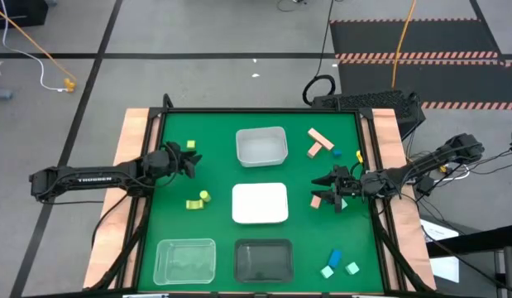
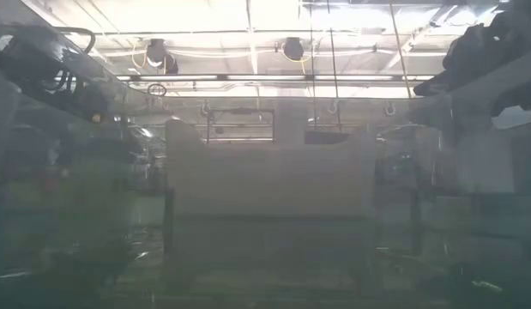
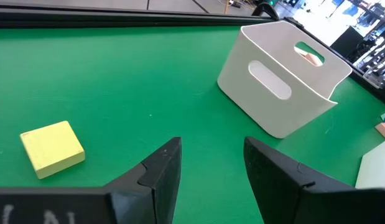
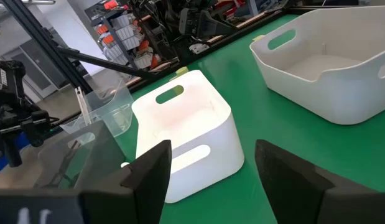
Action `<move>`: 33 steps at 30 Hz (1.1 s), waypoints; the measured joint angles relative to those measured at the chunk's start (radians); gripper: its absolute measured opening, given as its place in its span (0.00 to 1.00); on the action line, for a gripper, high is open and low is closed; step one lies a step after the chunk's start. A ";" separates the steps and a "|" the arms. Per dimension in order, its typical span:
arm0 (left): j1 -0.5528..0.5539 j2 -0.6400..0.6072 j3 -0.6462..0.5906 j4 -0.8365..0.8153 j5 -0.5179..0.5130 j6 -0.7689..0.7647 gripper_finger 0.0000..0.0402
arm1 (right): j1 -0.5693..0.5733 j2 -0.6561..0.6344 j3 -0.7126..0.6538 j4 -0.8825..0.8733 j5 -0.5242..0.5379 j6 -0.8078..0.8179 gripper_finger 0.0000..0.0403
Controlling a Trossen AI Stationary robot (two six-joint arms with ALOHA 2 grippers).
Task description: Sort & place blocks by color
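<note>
Blocks are scattered all over the green table (image 1: 214, 132) and none sits in a tray, as far as I can see, so the sorting looks barely begun. Nearest the camera edge, a blue block (image 1: 336, 259) and two mint blocks (image 1: 352, 267) lie beside the black tray (image 1: 265, 260), with the clear tray (image 1: 186, 258) further left.

Mid-table, my right gripper (image 1: 332, 189) hangs over a pink block (image 1: 316, 199) with its fingers spread wide and nothing between them. From overhead the block is partly hidden under the fingers, so I could come down off-centre and knock it sideways into the middle white bin instead of pinching it. A greenish block just beside the fingers could get swept along too.

My left gripper (image 3: 208, 171) is also wide and empty, with a yellow block (image 3: 52, 148) lying off to one side of its fingers. Closing here would grab nothing, and a low swing could shove the block away. Two more yellow-green blocks (image 1: 198, 201) lie nearer the middle white bin.

Farther off, crossed pink bars (image 1: 320, 141) lean on each other beside the deep white bin (image 1: 261, 146); lifting one would likely drag the other.
</note>
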 joint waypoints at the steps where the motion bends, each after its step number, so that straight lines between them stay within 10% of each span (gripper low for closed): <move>1: 0.000 0.000 0.000 0.000 0.000 0.000 0.44 | 0.000 0.000 0.000 0.000 0.000 0.000 0.55; 33: 0.000 0.000 0.000 0.000 0.000 0.000 0.44 | 0.000 0.000 0.000 0.061 0.002 0.000 0.55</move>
